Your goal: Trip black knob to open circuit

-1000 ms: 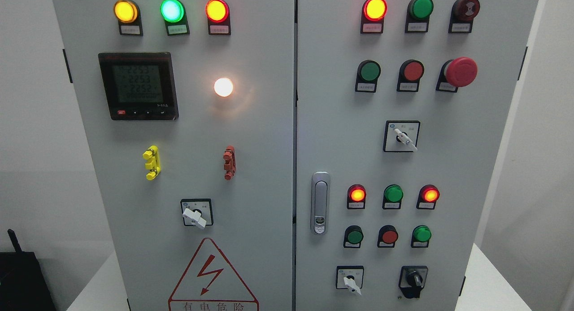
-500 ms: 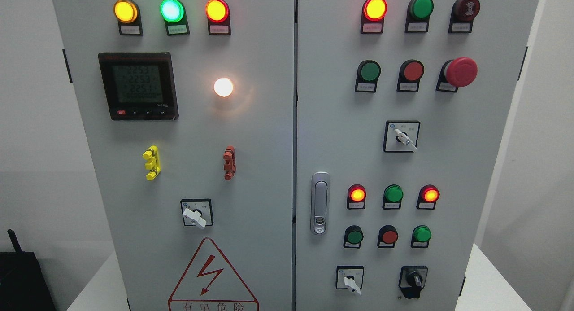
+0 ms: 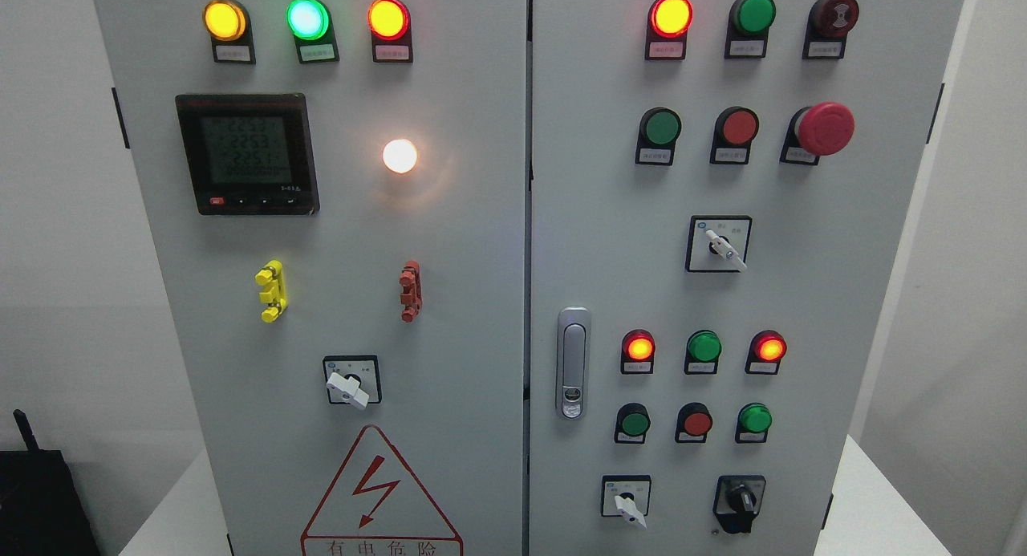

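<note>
Tabletop [image 3: 870, 500] shows as a white strip at the lower corners, carrying the grey control cabinet [image 3: 481, 243], with a dark box and its short aerial [image 3: 32, 484] at the lower left. Neither hand is in view, so how far the fingers are open, and whether they hold anything, cannot be told. Lowest on the cabinet's right door sits the black knob [image 3: 739, 502], on a black plate just right of a small white selector switch [image 3: 626, 500] and below a row of green, red and green buttons. Its grip bar seems to run close to vertical, though at this size that is hard to be sure of. Since the knob lies in the lower right of the view, on the side where the right arm would enter, the right hand is probably the nearer one, and the reach would go forward toward the door face. Nothing has touched the knob yet, so the task looks not begun. Higher up, the door latch [image 3: 573, 363] stands by the seam, and on the left door the warning triangle [image 3: 377, 492], another white selector [image 3: 351, 383], the digital meter [image 3: 247, 153] and a glowing white lamp [image 3: 399, 156]. Indicator lamps line the top, beside a red mushroom button [image 3: 822, 128]. No containers appear.
</note>
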Controlling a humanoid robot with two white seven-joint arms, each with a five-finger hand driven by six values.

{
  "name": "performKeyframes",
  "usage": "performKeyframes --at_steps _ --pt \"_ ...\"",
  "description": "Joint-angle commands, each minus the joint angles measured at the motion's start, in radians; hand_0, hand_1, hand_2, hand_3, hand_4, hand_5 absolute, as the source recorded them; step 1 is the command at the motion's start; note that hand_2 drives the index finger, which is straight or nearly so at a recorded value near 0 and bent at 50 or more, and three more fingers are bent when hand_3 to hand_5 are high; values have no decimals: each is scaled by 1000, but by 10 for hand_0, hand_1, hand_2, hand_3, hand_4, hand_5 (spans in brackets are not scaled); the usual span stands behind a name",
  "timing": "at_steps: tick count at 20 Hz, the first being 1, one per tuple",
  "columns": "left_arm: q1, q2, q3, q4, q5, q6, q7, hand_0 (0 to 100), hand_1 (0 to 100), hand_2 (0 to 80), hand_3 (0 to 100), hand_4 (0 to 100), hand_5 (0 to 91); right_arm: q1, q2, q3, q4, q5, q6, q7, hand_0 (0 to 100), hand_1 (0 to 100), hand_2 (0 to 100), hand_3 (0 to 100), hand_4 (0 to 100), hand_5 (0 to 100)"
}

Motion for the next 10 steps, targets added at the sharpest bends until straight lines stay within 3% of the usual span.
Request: performKeyframes --at_steps 1,10 --pt "-2 -2 1 0 2 -2 0 120 389 0 0 0 0 -27 0 -20 -33 -1 6 8 0 18 0 1000 1000 1000" --pt "-2 -2 1 0 2 -2 0 120 389 0 0 0 0 -105 2 -28 -72 -3 72 8 0 16 9 1000 1000 1000"
